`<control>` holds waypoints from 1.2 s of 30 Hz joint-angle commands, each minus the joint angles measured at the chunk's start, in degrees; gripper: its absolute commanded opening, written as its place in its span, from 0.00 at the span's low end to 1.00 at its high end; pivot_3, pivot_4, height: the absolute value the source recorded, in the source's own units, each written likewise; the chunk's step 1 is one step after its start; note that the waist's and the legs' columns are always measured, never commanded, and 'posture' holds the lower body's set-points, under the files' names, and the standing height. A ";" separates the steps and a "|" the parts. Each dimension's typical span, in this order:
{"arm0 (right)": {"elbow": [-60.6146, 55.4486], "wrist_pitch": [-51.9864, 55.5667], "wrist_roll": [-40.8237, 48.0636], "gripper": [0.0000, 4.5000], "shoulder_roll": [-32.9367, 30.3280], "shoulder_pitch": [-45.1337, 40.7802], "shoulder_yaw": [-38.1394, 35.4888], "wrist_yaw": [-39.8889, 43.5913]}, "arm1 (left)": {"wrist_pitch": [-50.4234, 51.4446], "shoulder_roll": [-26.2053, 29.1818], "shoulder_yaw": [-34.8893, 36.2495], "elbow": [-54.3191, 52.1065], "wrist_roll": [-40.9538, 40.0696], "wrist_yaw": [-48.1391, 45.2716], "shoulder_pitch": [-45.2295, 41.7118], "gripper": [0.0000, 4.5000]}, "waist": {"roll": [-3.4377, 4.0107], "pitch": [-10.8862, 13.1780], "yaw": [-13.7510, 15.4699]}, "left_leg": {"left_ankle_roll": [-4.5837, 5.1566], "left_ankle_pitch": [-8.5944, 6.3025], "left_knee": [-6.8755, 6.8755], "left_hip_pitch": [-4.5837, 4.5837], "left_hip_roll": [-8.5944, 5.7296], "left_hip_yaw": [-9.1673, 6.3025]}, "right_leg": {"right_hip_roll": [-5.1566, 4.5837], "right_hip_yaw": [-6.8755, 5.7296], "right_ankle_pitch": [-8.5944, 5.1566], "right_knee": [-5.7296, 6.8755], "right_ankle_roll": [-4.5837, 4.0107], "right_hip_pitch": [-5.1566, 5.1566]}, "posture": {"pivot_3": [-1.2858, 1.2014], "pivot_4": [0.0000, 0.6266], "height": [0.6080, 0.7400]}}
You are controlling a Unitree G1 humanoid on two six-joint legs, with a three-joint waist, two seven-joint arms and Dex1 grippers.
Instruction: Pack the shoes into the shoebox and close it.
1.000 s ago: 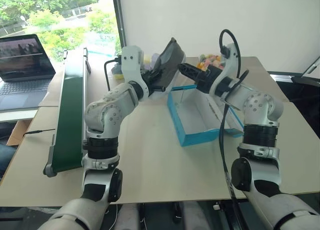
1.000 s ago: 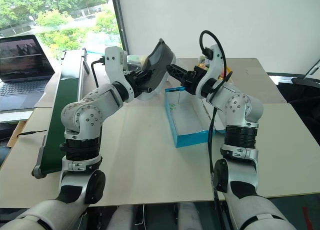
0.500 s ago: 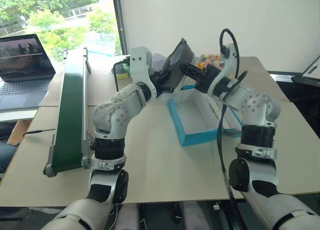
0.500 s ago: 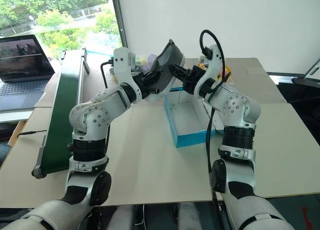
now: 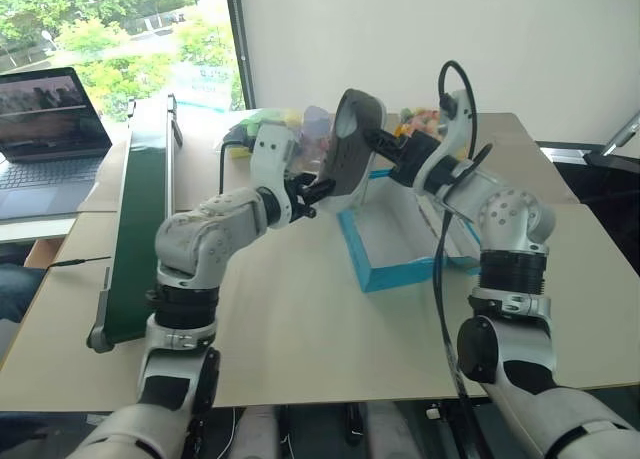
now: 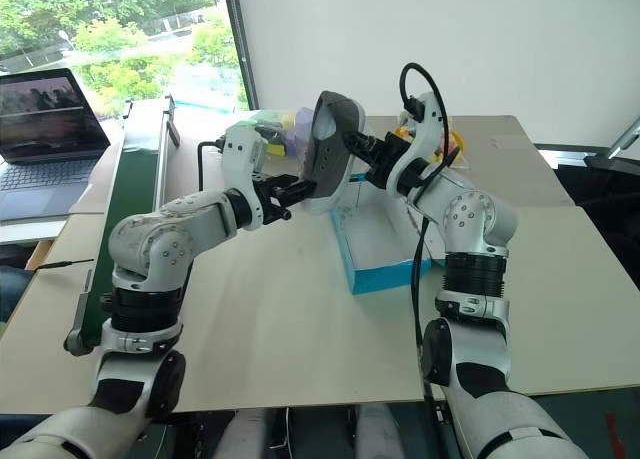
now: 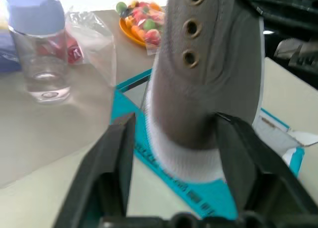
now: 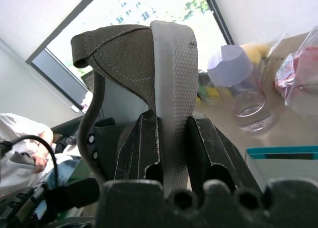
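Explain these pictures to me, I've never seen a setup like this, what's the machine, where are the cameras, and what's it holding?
This is a humanoid robot with two white arms, each ending in a gripper of two black fingers. Two pictures come from cameras in its head, looking down over its arms. The other two come from a camera on each wrist, looking along that gripper's fingers.

The right gripper is shut on the white sole of a grey-taupe canvas sneaker, held in the air above an open turquoise-blue cardboard shoebox. The left gripper is open, its fingers on either side of the shoe's lower end without pinching it.

The light wooden table also carries a long dark-green conveyor on the robot's left, clear bags of colourful toys, and a clear jar with a lilac lid. A laptop sits beyond the conveyor.
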 commanded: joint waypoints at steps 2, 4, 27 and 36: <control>-2.37 1.86 -0.26 0.07 -6.17 -4.69 1.81 2.83 | -2.47 5.81 -1.76 -3.62 -0.37 -8.12 -0.76 0.58 | 0.04 0.02 0.11 | 0.00 0.00 -0.01 -0.01 0.00 0.00 | -0.01 0.00 -0.05 -0.02 -0.08 -0.01 | 0.52 0.24 0.99; -1.87 3.32 -2.95 0.07 -10.35 -5.43 5.68 4.47 | -4.57 9.18 -4.78 -5.41 0.79 -12.51 0.36 0.58 | 0.05 0.03 0.11 | -0.01 0.00 -0.01 -0.12 -0.01 0.01 | -0.04 0.00 -0.16 -0.02 -0.25 -0.12 | 0.52 0.24 0.99; 24.51 -8.04 -26.82 0.07 -15.80 -4.02 26.77 14.44 | -8.95 12.58 -9.95 -12.16 4.92 -17.88 6.08 0.58 | 0.05 0.03 0.18 | 0.40 0.22 0.05 -0.40 -0.18 0.08 | -0.01 0.20 0.00 0.03 0.05 -0.50 | 0.52 0.24 0.99; 40.07 -21.15 -36.95 0.35 -8.22 -7.47 30.72 11.66 | -8.27 12.43 -9.71 -12.71 5.21 -16.52 6.20 0.59 | 0.03 0.02 -0.22 | 0.05 0.02 0.07 0.00 -0.12 0.05 | 0.08 0.22 -0.01 0.04 0.02 -0.08 | 0.52 0.24 0.99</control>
